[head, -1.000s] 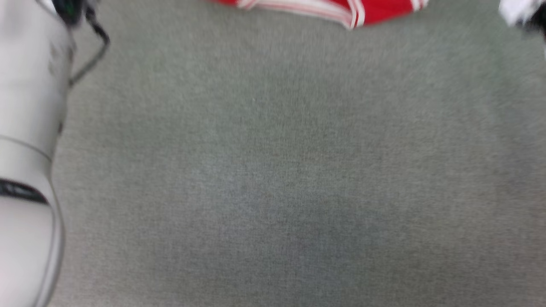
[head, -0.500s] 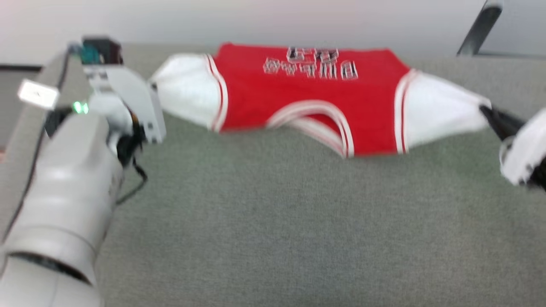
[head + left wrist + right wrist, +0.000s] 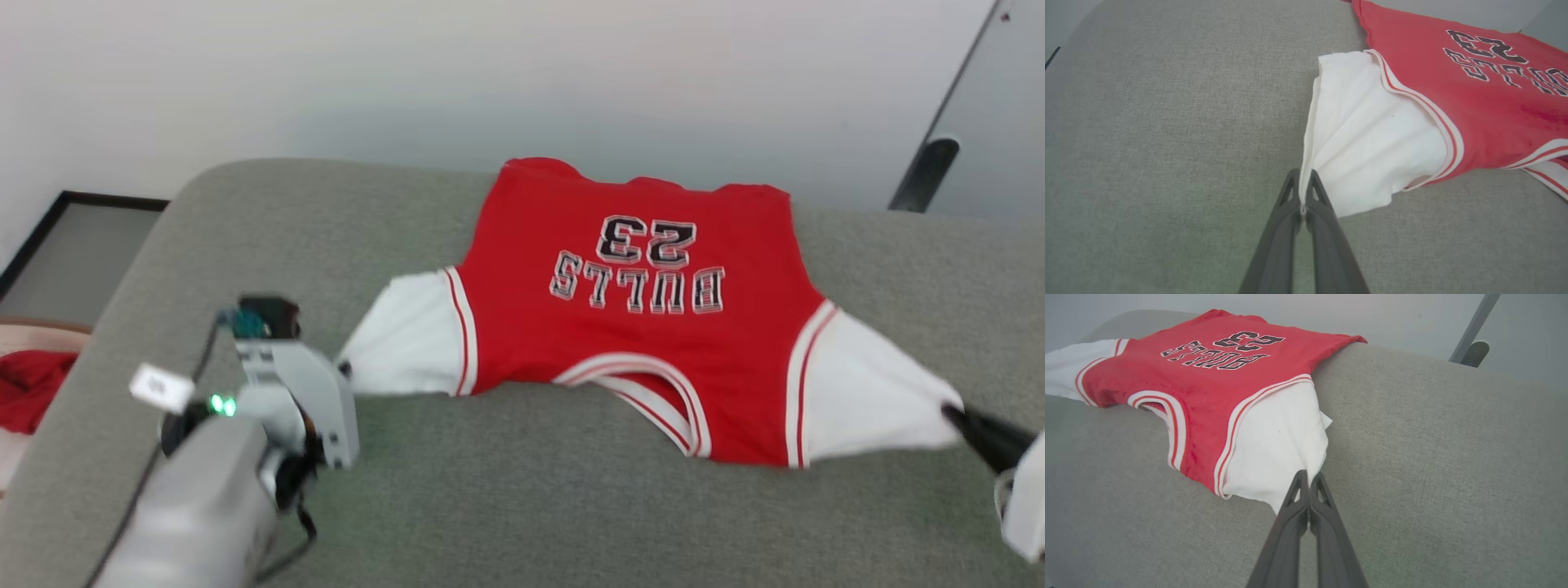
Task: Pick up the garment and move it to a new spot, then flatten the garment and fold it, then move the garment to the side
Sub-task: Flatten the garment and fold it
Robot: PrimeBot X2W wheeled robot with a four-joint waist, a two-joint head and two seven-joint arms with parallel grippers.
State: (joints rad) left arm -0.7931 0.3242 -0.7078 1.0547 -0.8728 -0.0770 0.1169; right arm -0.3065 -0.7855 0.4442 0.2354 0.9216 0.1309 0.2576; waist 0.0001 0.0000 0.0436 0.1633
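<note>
The garment (image 3: 645, 351), a red jersey with white sleeves and black "BULLS 23" lettering, lies stretched out on the grey cushioned surface (image 3: 531, 514), its lettering upside down to me and its hem at the far edge. My left gripper (image 3: 343, 369) is shut on the tip of the left white sleeve (image 3: 1363, 139). In the left wrist view, cloth is pinched between the fingertips of that left gripper (image 3: 1303, 181). My right gripper (image 3: 953, 414) is shut on the right white sleeve (image 3: 1278, 453). The right wrist view shows the right gripper (image 3: 1309, 478) nipping the sleeve's edge. The sleeves are pulled outward and slightly raised.
A smaller all-red cloth (image 3: 28, 384) lies in a pale container off the surface's left side. Grey floor edged by a dark skirting strip shows by the wall at the left. A grey post (image 3: 927, 171) rises beyond the far right edge. Bare grey surface lies in front of the garment.
The head camera has tilted up from the bare grey surface, so the whole garment and both grippers have come into the picture. Both grippers stay shut on the sleeves.
</note>
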